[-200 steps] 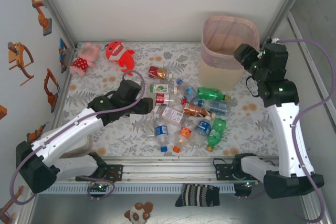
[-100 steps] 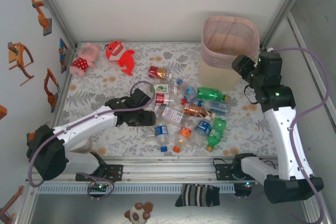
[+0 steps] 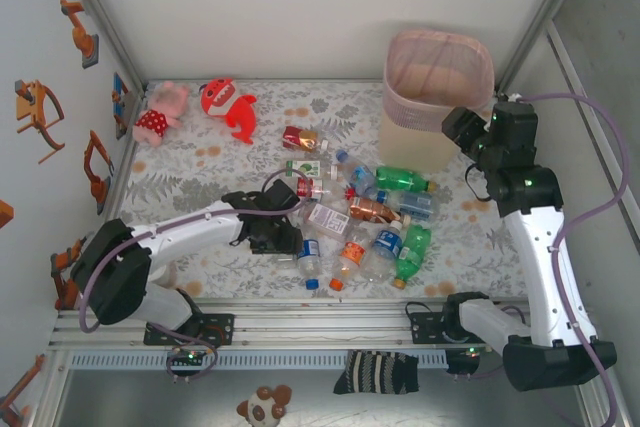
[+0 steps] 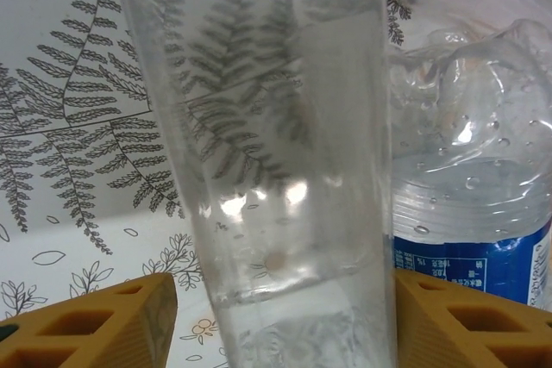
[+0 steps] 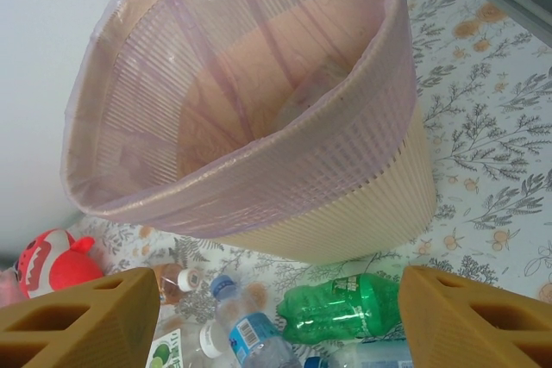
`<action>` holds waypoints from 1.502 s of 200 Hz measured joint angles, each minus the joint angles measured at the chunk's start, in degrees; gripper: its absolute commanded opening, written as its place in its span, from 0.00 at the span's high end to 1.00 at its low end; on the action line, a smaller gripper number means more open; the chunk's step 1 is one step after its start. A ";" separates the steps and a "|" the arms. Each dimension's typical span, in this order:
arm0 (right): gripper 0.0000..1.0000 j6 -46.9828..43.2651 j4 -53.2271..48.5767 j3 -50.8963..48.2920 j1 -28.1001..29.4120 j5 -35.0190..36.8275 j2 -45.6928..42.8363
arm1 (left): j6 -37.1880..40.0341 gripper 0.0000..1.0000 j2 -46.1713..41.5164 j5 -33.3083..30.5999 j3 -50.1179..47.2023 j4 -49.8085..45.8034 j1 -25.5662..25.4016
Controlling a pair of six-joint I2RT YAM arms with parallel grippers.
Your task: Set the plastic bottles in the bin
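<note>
Fern-print tablecloth (image 4: 78, 127) below: my left gripper (image 4: 285, 299), jaws half-open, straddles a clear bottle (image 4: 276, 127) whose long axis runs straight ahead.

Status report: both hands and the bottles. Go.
Left hand open, straddling clear plastic bottle. Right hand open, empty, facing pink-and-cream round bin. Blue-labelled crushed bottle tight beside the clear one.

Two white arms (image 3: 190, 232), black joints (image 3: 115, 282), mauve cables (image 3: 565, 98), orange fingers (image 4: 95, 325) with honeycomb cut-outs
</note>
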 measured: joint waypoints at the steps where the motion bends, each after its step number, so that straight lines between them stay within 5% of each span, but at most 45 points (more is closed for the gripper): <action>1: 0.28 0.00 0.00 -0.04 0.00 0.00 0.00 | 0.00 0.39 0.02 0.04 0.00 -0.02 -0.04; 196: 0.29 0.52 -0.07 -1.46 0.00 -1.79 -1.44 | -0.63 0.56 -3.21 -0.83 -5.16 -2.38 -3.28; 246: 0.30 -1.03 -0.22 -1.60 0.00 -13.86 -1.51 | 0.42 0.58 -14.05 -3.89 -4.17 -4.61 -3.28; 300: 0.31 -3.06 14.40 -9.22 0.00 -30.47 -5.68 | 10.38 0.58 -21.70 -3.30 1.33 1.49 -3.13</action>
